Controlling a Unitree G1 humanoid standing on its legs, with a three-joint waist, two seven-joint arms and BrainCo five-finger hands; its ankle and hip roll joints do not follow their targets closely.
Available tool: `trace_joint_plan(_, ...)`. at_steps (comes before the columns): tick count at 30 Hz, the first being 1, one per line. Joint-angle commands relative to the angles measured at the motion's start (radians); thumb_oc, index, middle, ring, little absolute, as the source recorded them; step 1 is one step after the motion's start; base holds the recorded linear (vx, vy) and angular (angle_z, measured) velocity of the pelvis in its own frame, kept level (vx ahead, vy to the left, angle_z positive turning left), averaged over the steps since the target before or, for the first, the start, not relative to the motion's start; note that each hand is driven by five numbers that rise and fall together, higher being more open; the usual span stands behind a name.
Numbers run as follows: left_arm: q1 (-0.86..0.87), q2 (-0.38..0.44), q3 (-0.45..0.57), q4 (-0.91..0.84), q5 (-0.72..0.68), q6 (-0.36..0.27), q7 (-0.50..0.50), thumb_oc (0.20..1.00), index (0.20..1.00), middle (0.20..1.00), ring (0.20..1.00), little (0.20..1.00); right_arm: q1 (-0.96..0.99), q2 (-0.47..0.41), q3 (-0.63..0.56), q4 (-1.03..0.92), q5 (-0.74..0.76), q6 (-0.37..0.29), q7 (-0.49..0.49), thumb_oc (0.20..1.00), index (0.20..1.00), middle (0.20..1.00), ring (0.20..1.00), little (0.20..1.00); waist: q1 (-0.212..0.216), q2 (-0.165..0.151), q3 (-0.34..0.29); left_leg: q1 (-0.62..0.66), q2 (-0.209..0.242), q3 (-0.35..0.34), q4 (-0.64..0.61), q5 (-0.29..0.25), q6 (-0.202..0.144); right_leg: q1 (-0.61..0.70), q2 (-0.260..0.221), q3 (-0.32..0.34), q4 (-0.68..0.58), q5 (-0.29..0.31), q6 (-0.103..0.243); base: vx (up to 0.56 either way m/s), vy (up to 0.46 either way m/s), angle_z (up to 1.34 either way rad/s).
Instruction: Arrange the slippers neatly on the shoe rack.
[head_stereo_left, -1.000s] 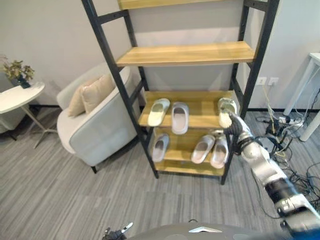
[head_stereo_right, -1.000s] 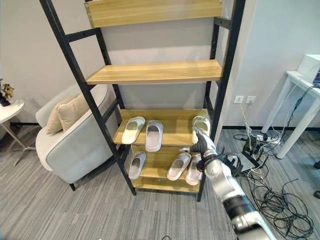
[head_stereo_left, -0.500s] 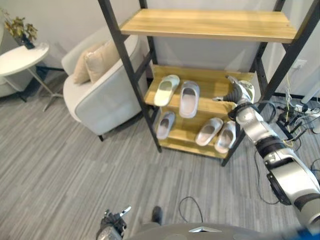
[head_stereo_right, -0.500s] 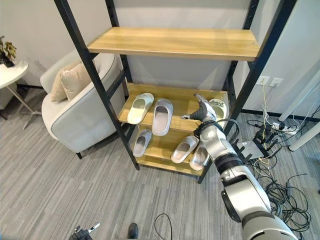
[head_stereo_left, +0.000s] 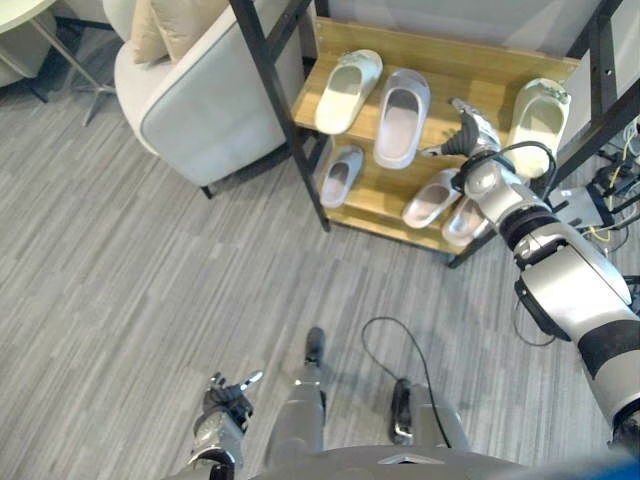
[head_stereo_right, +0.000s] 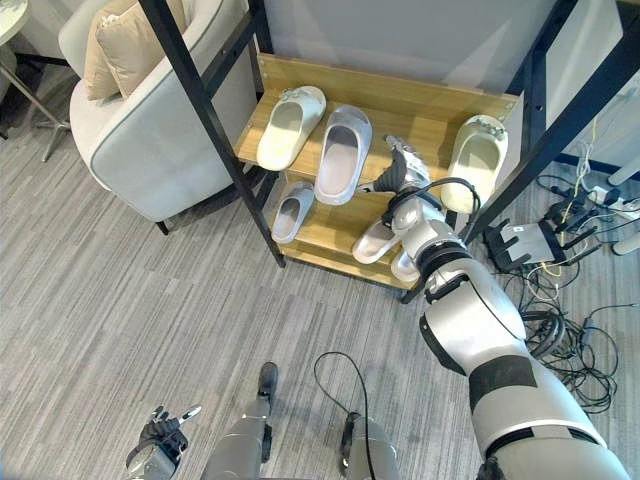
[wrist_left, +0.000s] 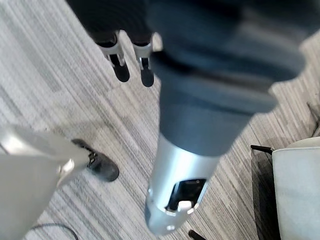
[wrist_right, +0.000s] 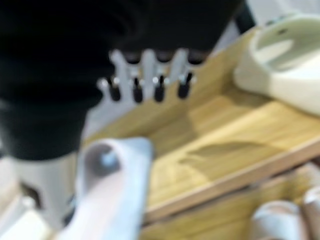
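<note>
Over the shoe rack (head_stereo_right: 300, 225), above the bare middle of its upper shelf, the right hand (head_stereo_right: 398, 172) hovers with fingers relaxed, grasping nothing, between a grey slipper (head_stereo_right: 343, 154) and a cream slipper (head_stereo_right: 476, 161) by the right edge. The left hand (head_stereo_left: 228, 392) hangs low, fingers loosely spread.

Right hand (head_stereo_left: 468, 133), seemingly empty, over shoe rack (head_stereo_left: 455, 75)

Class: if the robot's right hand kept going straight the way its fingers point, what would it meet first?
Probably the bare wooden shelf board between the grey slipper and the cream slipper; the right hand points there, though depth is uncertain.
</note>
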Motion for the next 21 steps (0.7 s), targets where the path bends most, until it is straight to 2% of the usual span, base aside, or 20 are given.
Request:
trace_joint_plan(1,-0.072,0.066,0.035,-0.022,-0.024,-0.044,-0.009,1.0,1.0,1.0,1.0,1.0,-0.212,-0.042,0.023,0.078,0.066,-0.055,-0.065,1.0,1.0,1.0,1.0,1.0,-0.006,-0.085,0.095,0.196,-0.093,0.011,-0.061,-0.144,0.023,0.314,-0.028,-0.009,-0.652,0.403,0.096,-0.01,-0.003,0.08)
trace_joint_plan(9,-0.058,0.052,0.036,-0.045,-0.043,-0.062,-0.033,1.0,1.0,1.0,1.0,1.0,-0.28,-0.092,0.037,0.131,0.137,-0.065,-0.054,1.0,1.0,1.0,1.0,1.0,0.008,-0.071,0.091,0.147,-0.117,-0.004,-0.082,-0.124,0.012,0.289,-0.035,-0.036,-0.694,0.42,0.111,0.01,0.002,0.1)
trace_joint_plan(13,-0.09,0.078,0.049,-0.05,-0.063,-0.025,-0.048,1.0,1.0,1.0,1.0,1.0,-0.32,-0.075,0.077,0.101,0.128,-0.069,-0.053,1.0,1.0,1.0,1.0,1.0,0.006,-0.066,0.1,0.14,-0.118,0.001,-0.084,-0.122,0.009,0.284,-0.035,-0.034,-0.698,0.422,0.116,0.0,0.022,0.16)
trace_joint_plan(21,-0.046,0.059,0.055,-0.101,-0.066,-0.013,-0.067,1.0,1.0,1.0,1.0,1.0,-0.327,-0.057,0.092,0.081,0.124,-0.081,-0.024,1.0,1.0,1.0,1.0,1.0,0.011,-0.068,0.117,0.177,-0.111,-0.003,-0.081,-0.135,0.008,0.329,-0.037,-0.037,-0.708,0.417,0.113,0.01,0.002,0.01)
